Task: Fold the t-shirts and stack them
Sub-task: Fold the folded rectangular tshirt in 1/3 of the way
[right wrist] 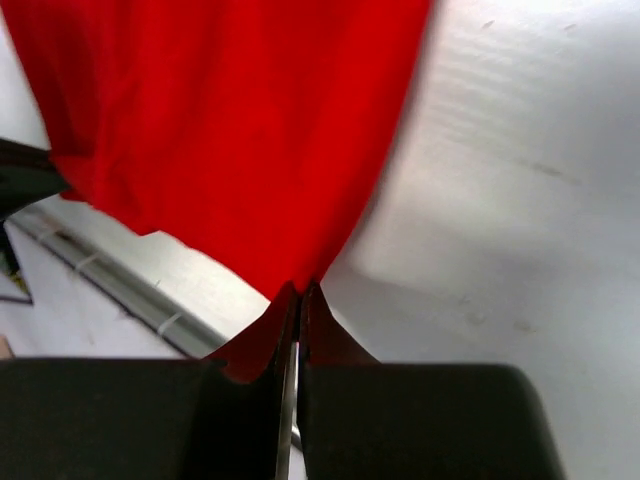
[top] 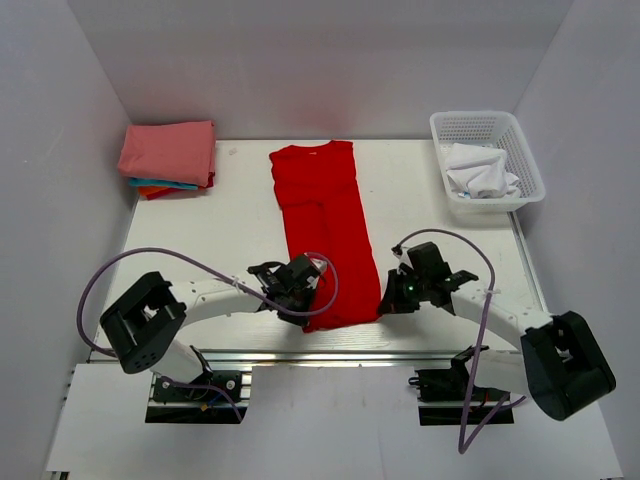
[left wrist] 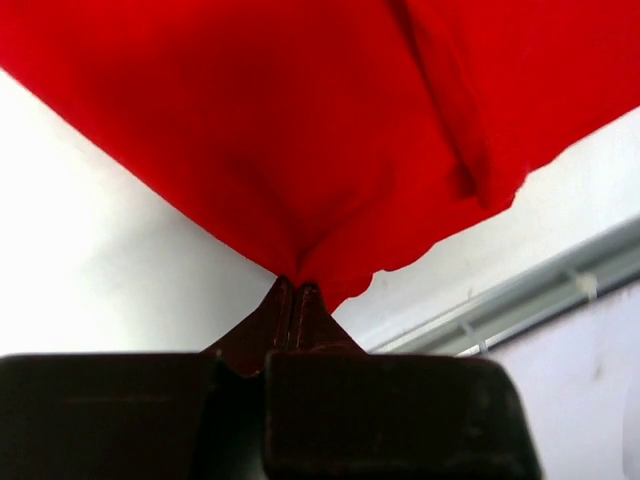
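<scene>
White desk [top: 230, 230] below. The red t-shirt [top: 325, 225] lies lengthwise, collar at twelve, hem at six. My left jaws pinch its seven-o'clock corner and my right jaws the five-o'clock corner, both clamped on cloth.

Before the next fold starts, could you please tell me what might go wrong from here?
The left gripper and right gripper each pinch only a small tip at the near hem of the bright red cloth t-shirt, so it may slip out when lifted. The shirt lies folded into a long strip; lifting could let the tucked sides fall open.
</scene>
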Robot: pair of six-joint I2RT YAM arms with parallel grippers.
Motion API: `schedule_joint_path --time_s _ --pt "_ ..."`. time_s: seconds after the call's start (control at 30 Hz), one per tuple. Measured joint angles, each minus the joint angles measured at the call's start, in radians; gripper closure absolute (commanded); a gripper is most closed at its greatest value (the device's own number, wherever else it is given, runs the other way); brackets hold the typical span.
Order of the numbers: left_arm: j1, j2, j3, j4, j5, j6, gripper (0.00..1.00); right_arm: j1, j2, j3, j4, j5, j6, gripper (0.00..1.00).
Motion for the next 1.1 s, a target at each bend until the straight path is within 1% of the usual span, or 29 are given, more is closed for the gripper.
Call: schedule_joint_path --time_s 0.13,0.23,0.3,0.47,0.67,0.87,1.1 --pt "-0.006 -0.018 0.006 -0.035 0.024 0.002 1.0 0.001 -0.05 0.002 -0.024 -0.031 -0.008 1.0" --pt "-0.006 -0.031 0.044 -0.056 0.004 0.008 1.0 0.001 -0.036 0.027 -0.035 -0.03 -0.011 1.0" --pt "0.002 -0.045 0.071 -0.059 -0.03 0.005 1.0 0.001 -0.002 0.066 -0.037 -0.024 -0.014 1.0" --pt "0.029 -0.063 0.161 -0.089 -0.193 -0.019 1.0 0.0 0.102 0.216 -0.039 0.024 -0.019 1.0" --pt "0.084 -0.056 0.242 -0.084 -0.336 -0.028 1.0 -0.002 0.18 0.363 -0.037 0.084 -0.024 1.0" --pt "0.175 0.029 0.363 -0.077 -0.415 -0.01 1.0 -0.003 0.311 0.573 -0.066 0.156 -0.048 1.0" --pt "0.286 0.15 0.474 -0.068 -0.424 0.042 1.0 -0.019 0.463 0.787 -0.072 0.203 -0.076 1.0"
